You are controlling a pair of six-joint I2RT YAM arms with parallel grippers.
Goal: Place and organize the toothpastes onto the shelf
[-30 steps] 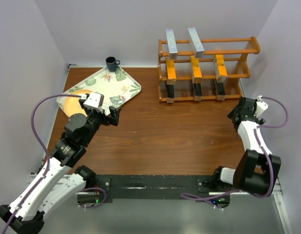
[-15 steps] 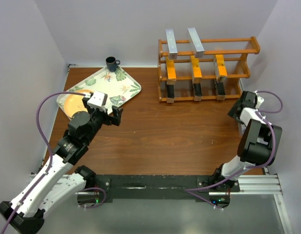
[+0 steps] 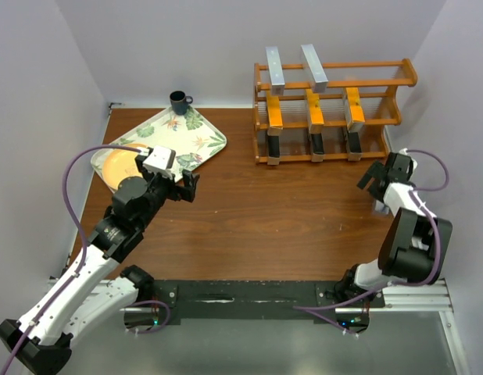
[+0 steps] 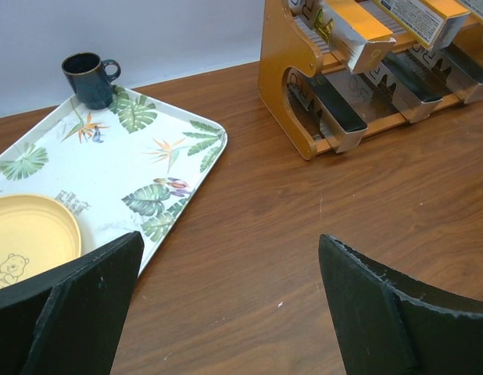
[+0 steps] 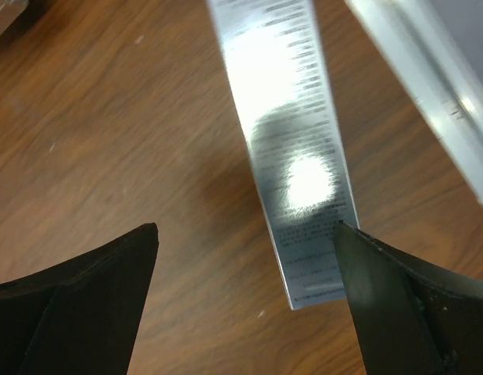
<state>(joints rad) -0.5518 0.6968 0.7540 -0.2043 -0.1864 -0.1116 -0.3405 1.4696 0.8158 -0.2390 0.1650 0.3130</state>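
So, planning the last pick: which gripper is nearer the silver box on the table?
Right gripper: directly over the box. Left gripper: far across, beside the tray.

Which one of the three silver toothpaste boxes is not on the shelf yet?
The silver box lying flat on the table below the open right gripper; the other two silver boxes rest across the shelf's top tier.

The shelf [image 3: 408,74] is standing at the far right corner of the table [image 3: 265,219], carrying eight toothpastes [image 3: 313,109] across three tiers. The left gripper [image 3: 187,186] is hovering open beside the tray [image 3: 196,129]; the right gripper [image 3: 372,178] is gaping near the right edge.
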